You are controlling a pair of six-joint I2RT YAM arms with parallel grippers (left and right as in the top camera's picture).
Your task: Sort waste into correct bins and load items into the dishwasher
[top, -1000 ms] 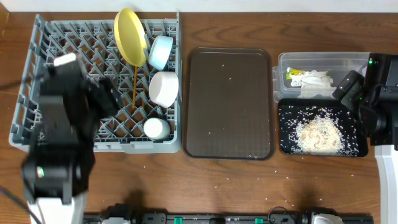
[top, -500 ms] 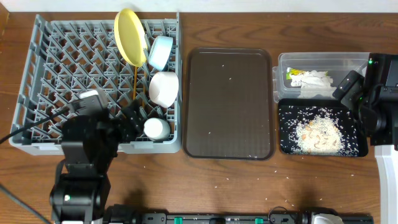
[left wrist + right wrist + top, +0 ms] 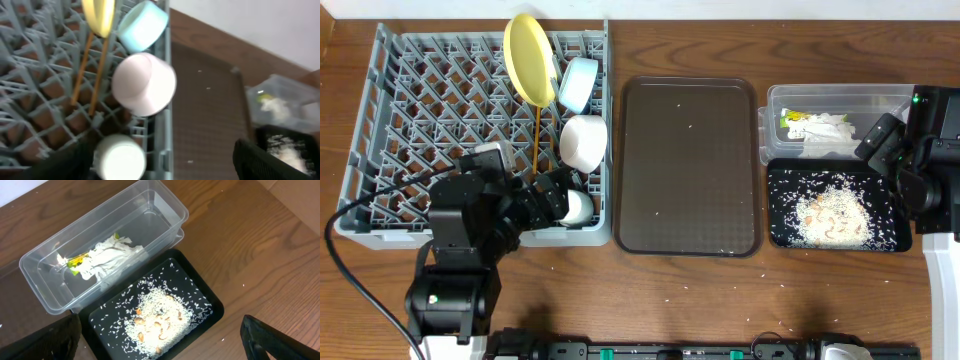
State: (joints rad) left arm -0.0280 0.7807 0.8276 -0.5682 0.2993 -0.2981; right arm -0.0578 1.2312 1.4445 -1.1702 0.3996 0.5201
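Note:
The grey dishwasher rack [image 3: 420, 130] holds the upright yellow plate [image 3: 528, 58], the light blue bowl [image 3: 578, 84], the white bowl [image 3: 584, 142], the chopsticks [image 3: 536, 135] and the small white cup [image 3: 576, 207]. My left gripper [image 3: 563, 197] stands open at the rack's front right corner, over the cup [image 3: 120, 157], which sits close to its left finger [image 3: 65, 162]. The clear tub [image 3: 165, 210] contains crumpled paper [image 3: 110, 255] and the wrapper [image 3: 77, 262]. Rice scraps [image 3: 157, 315] fill the black tray [image 3: 210, 300]. My right gripper [image 3: 160, 340] hangs open above that tray, empty.
A dark brown serving tray [image 3: 690, 165] with a few rice grains lies between the rack and the bins. Stray grains dot the wooden table [image 3: 720, 290] in front. The right arm's wrist hangs over the bins' right side.
My left arm has swung from the rack's left side toward its front right corner, by the white cup, and its jaws have widened slightly. The right arm has not moved.

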